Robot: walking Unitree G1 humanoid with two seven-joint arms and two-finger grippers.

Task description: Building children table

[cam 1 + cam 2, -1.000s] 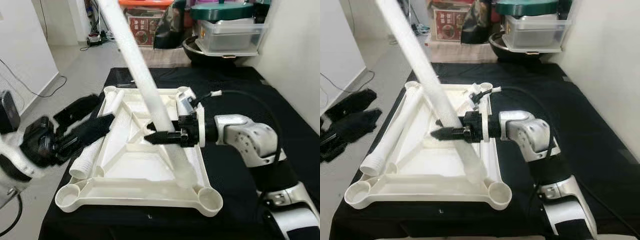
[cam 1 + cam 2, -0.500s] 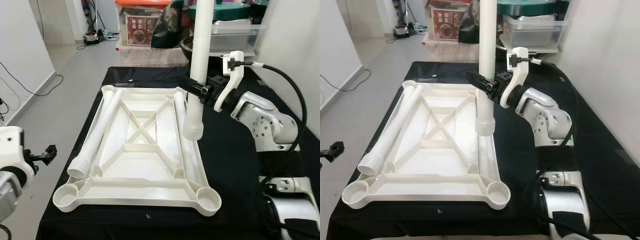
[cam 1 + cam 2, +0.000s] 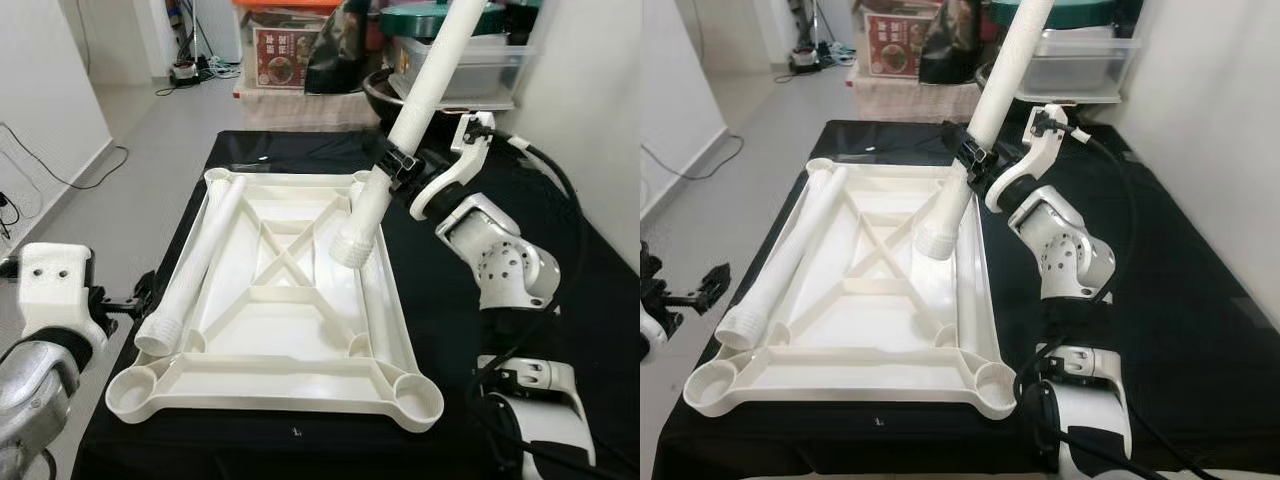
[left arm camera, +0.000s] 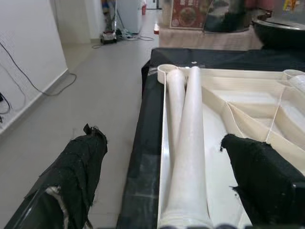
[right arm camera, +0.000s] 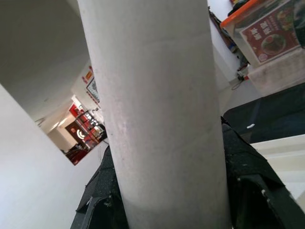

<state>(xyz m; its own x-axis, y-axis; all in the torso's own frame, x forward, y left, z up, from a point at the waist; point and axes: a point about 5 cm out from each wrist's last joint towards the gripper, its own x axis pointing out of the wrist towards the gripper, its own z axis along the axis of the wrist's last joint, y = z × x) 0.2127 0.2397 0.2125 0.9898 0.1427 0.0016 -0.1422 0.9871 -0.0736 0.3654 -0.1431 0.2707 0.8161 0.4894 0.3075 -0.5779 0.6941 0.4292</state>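
Notably, the left gripper [image 4: 162, 181] sat at the lower left of the head views, beside the black-draped table [image 3: 470, 330], its cloth-wrapped black fingers [image 4: 76, 167] spread wide and holding nothing. Just right of it, the white plastic tabletop [image 3: 290, 350] lay upside down across the middle of the frame: a smooth rectangular moulding with raised diagonal ribs crossing at its centre and a round socket at each corner. One loose table leg [image 3: 195, 265], a plain matt white tube with a flared, ribbed end, lay inside the tabletop's left rim, its long axis running from the upper left corner socket towards the lower left. Further right, the right gripper [image 3: 400, 172] was clamped across a second table leg [image 3: 405, 125] of the same make. That leg stood tilted, its long axis running from the upper right of the frame down and leftwards, the flared end lowest and hanging just above the tabletop's upper right portion.
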